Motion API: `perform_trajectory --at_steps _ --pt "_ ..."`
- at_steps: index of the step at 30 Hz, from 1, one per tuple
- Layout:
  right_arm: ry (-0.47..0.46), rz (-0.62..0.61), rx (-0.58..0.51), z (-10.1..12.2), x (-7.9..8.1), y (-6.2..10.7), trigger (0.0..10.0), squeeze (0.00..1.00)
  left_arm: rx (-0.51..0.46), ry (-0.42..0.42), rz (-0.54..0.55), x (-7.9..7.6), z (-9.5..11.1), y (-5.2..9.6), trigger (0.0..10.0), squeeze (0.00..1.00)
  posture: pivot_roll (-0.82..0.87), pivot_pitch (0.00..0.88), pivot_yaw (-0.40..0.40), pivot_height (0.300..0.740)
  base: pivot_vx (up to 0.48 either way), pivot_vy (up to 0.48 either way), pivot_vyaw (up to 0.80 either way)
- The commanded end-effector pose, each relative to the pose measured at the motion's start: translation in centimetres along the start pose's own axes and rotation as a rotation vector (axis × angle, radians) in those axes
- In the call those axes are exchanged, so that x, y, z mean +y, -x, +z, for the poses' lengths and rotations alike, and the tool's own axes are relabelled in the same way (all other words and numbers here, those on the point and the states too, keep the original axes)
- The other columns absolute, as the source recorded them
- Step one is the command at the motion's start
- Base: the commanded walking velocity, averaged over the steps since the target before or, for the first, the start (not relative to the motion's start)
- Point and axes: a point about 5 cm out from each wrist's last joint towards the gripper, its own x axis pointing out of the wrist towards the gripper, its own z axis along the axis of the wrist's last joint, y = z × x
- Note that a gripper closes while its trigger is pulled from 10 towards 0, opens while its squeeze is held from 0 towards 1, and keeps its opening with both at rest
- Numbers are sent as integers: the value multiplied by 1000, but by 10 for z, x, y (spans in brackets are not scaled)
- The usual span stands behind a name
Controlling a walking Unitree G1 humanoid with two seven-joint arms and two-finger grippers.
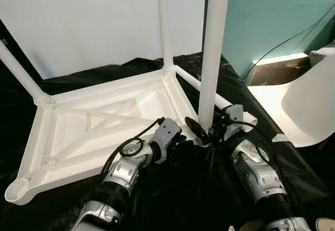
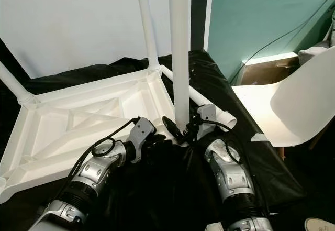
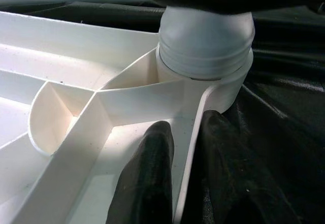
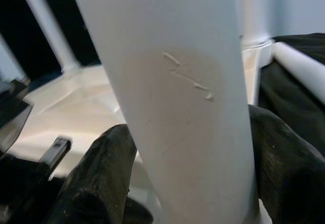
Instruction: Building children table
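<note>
Bright, even room light falls on the upturned white tabletop, its ribs casting soft grey shadows. Beside it the black sheet shines in glossy creases. A lit strip glows along the floor past the white chair. The right wrist view is soft: the tabletop behind the near leg blurs.

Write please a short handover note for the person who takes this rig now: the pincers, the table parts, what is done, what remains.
Right pincer: shut on the near-right leg, low, near its socket.
Left pincer: shut on the rim of the upturned tabletop beside that socket, steadying it.
Done: two far legs stand in their corners. The near-right leg sits in its socket, but may not be fully screwed.
Left: check this leg; the near-left socket is empty; a loose leg lies on the black sheet.
</note>
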Motion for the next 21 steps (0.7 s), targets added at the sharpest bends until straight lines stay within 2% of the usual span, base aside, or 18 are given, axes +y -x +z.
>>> perform_trajectory --at_steps 1,4,5,6,8,9,11,15,16,17,21 --pt "12 269 23 1 28 -12 10000 0 120 88 -72 -20 -30 -11 10000 0 33 0 48 740 0 0 0" --pt "35 320 48 3 22 -6 10000 0 120 86 -73 -20 -30 -11 10000 0 31 0 50 740 0 0 0" --pt "74 370 89 4 12 0 10000 0 120 84 -75 -19 -29 -12 10000 0 28 0 52 740 0 0 0" --pt "74 370 89 4 12 0 10000 0 120 84 -75 -19 -29 -12 10000 0 28 0 52 740 0 0 0" --pt "139 409 147 8 -8 5 10000 0 121 81 -77 -18 -29 -12 10000 0 27 0 56 740 0 0 0" --pt "139 409 147 8 -8 5 10000 0 121 81 -77 -18 -29 -12 10000 0 27 0 56 740 0 0 0" --pt "174 418 175 12 -20 4 10000 0 124 83 -77 -18 -29 -11 10000 0 29 0 58 740 0 0 0" --pt "199 444 207 12 -25 1 10000 0 132 88 -72 -17 -31 -11 10000 0 31 0 59 740 0 0 0" --pt "209 486 239 10 -25 0 10000 0 133 91 -72 -17 -31 -10 10000 0 36 0 62 740 0 0 0" --pt "203 515 258 9 -26 1 0 0 133 91 -72 -17 -31 -9 10000 0 38 0 63 740 0 0 0" --pt "186 573 304 7 -29 3 0 0 137 91 -70 -17 -32 -8 10000 0 44 0 62 740 0 0 0"
